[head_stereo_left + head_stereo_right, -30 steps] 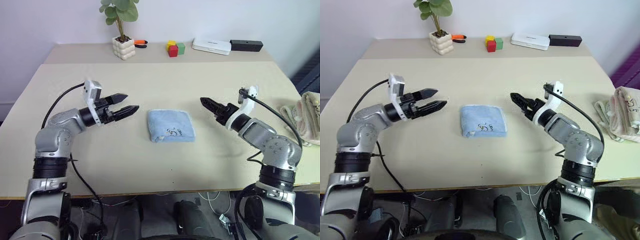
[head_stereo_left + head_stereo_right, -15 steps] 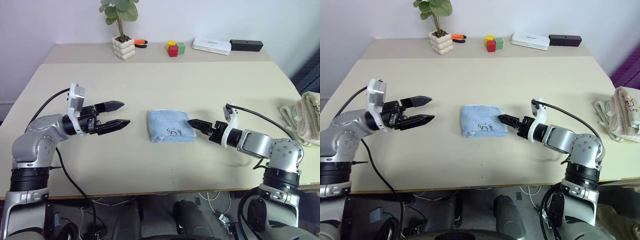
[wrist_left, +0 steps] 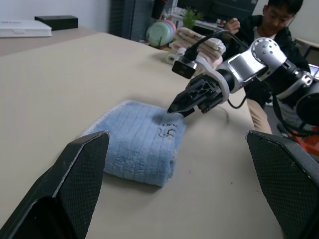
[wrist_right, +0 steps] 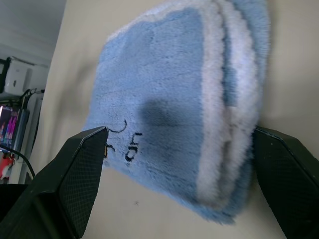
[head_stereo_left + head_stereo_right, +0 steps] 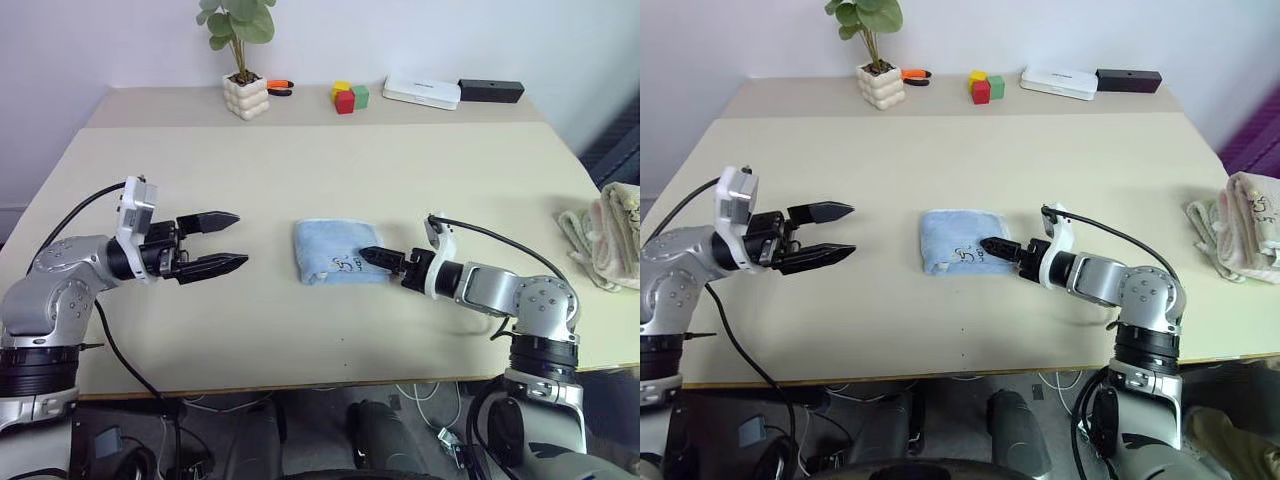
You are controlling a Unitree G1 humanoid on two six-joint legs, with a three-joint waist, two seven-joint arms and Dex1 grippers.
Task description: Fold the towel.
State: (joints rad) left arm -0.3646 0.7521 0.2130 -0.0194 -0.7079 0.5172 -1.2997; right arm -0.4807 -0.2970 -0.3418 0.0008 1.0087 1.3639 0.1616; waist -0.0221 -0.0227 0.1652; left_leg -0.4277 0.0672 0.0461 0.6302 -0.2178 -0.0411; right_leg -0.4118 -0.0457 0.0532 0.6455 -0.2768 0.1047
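We see the folded towel (image 5: 340,252) mid-table (image 5: 300,160). Right gripper (image 5: 372,256), jaws wide, hovers at its right edge; left gripper (image 5: 226,241), wide, stands well apart.

beige table (image 5: 320,160), pale wall (image 5: 100,40)

I work in what looks like a lab or office test room: a plain beige table (image 5: 300,330) against a bare white wall, props lined along the top edge, a potted plant (image 5: 243,60), coloured blocks (image 5: 349,96), a white box (image 5: 424,93). A seated person (image 3: 271,35) watches among shelving, upper right of my left wrist view.
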